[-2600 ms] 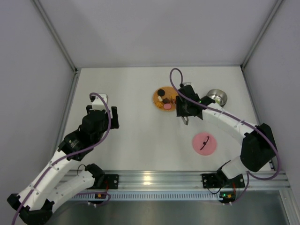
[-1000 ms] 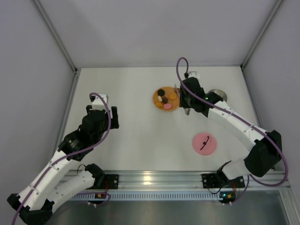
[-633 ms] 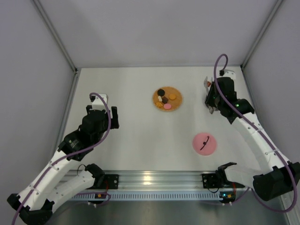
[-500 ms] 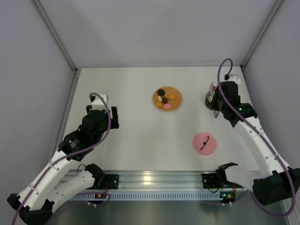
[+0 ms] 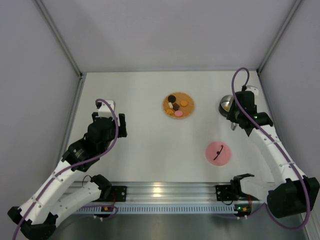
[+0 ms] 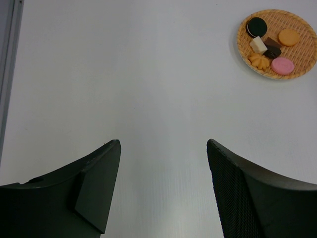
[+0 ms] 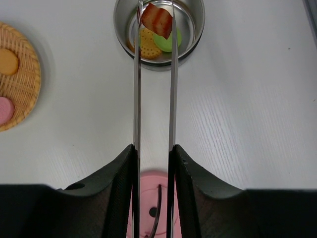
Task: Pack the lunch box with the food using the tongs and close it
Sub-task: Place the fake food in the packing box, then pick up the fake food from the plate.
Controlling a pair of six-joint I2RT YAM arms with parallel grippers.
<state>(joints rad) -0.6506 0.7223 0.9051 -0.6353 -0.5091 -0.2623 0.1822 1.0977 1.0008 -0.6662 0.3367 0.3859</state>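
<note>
My right gripper (image 7: 154,148) is shut on the tongs (image 7: 136,99), pressing their two silver arms between its pads. The tong tips pinch a red-brown striped piece of food (image 7: 157,20) just over the lunch box (image 7: 198,29), a round steel bowl. A round biscuit (image 7: 146,44) and a green piece (image 7: 173,42) lie inside it. From above, the right gripper (image 5: 236,119) sits just near of the lunch box (image 5: 225,104). More food (image 6: 270,49) lies on the woven mat (image 6: 302,54). My left gripper (image 6: 163,148) is open over bare table, holding nothing.
The pink lid (image 5: 218,152) lies flat on the table near of the lunch box, to the left of my right arm. The orange-brown mat (image 5: 178,105) sits mid-table at the back. Grey walls close in the left, right and back sides.
The right arm swung right from the mat to the lunch box, carrying the tongs with the striped piece. The left arm stayed still.
</note>
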